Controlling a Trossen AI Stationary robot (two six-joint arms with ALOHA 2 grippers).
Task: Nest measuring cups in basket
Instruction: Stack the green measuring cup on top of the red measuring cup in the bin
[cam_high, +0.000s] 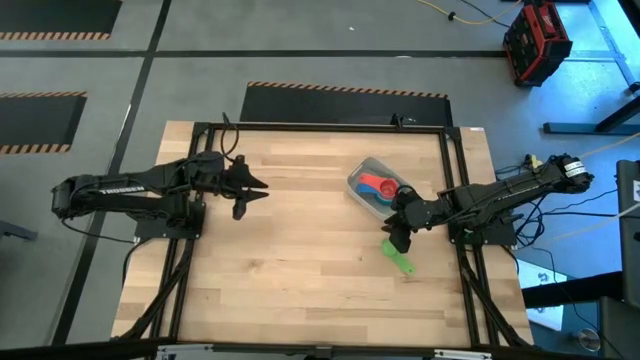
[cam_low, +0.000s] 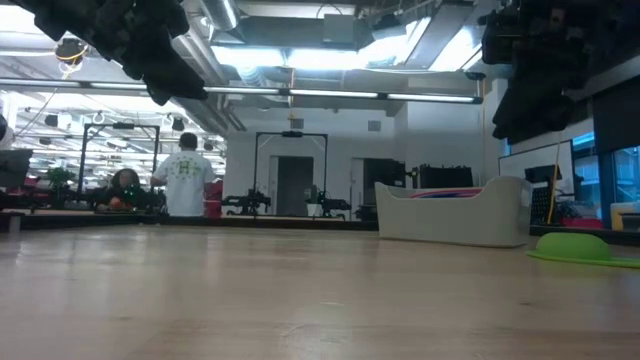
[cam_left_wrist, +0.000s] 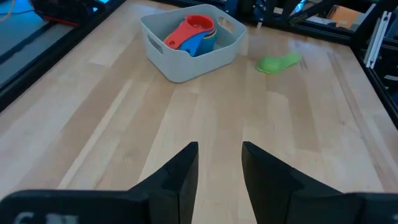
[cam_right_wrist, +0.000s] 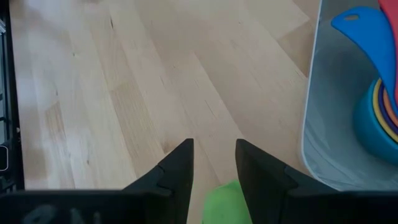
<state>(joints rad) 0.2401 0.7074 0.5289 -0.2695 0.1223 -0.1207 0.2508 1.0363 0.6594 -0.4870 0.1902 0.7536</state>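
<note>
The pale grey basket (cam_high: 358, 178) (cam_left_wrist: 186, 65) stands on the table's right half. Inside it, measuring cups sit nested: a red one (cam_left_wrist: 189, 31) on top, a blue one (cam_right_wrist: 367, 37) under it, and other colours showing only as rims. A green cup (cam_high: 400, 262) (cam_low: 580, 245) lies alone on the table, just nearer than the basket. My right gripper (cam_high: 398, 235) (cam_right_wrist: 214, 165) hangs open well above that green cup (cam_right_wrist: 222, 202), touching nothing. My left gripper (cam_high: 250, 190) (cam_left_wrist: 219, 168) is open over the table's left half, pointing toward the basket.
Black frame rails (cam_high: 455, 180) run along the table's edges. Bare wood (cam_high: 300, 270) lies between the two arms and toward the near edge. In the room beyond the far edge a person (cam_low: 188, 175) stands with their back turned.
</note>
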